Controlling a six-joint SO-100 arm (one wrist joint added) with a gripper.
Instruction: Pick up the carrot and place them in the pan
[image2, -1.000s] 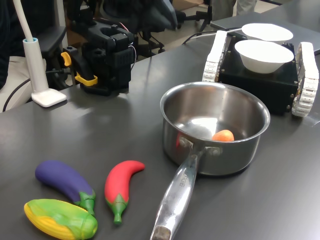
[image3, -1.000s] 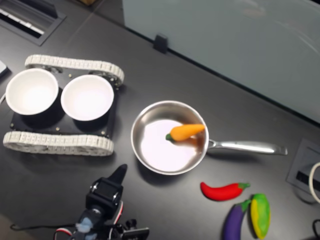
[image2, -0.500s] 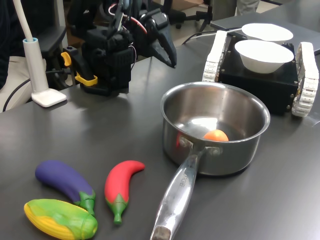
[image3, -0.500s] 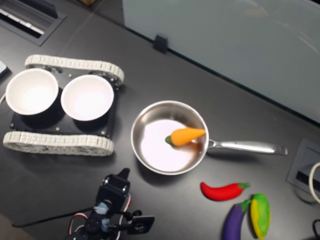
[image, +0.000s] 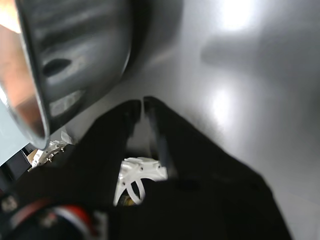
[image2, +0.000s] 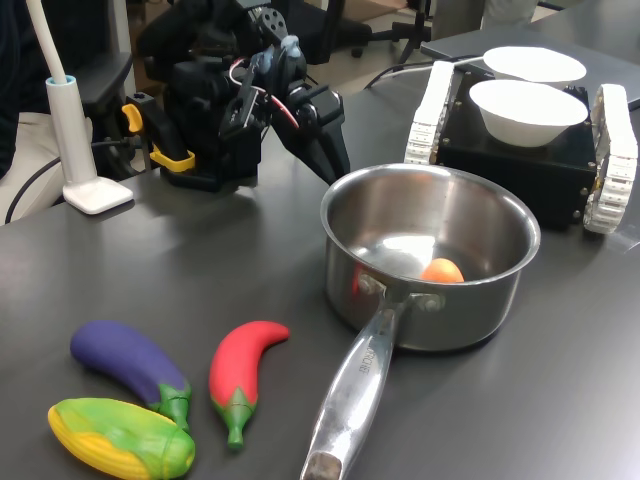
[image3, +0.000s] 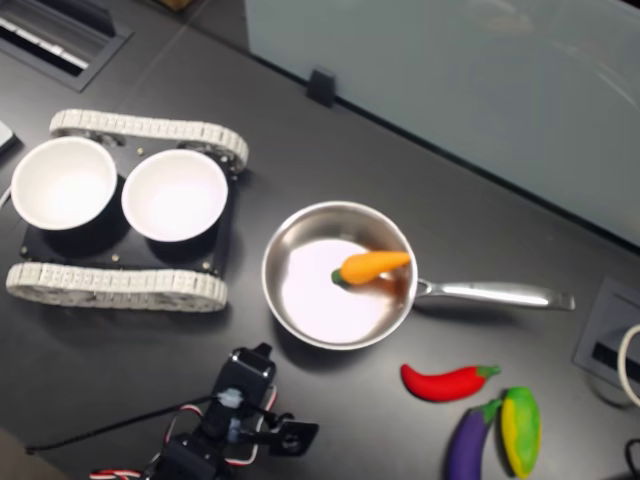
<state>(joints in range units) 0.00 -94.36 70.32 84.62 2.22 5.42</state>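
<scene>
Carrot lies inside pan, against wall nearest handle; looks soft, light, squashy; thick orange middle best to pinch; hand pressed together, empty, just beside pan above surface.

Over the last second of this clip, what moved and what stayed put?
The arm swung down toward the pan; in the first exterior view its tool now sits beside the rim, nearly shut and holding nothing. The carrot lies in the pan, barely shifted. Pepper, eggplant, corn and bowls stayed put.
</scene>
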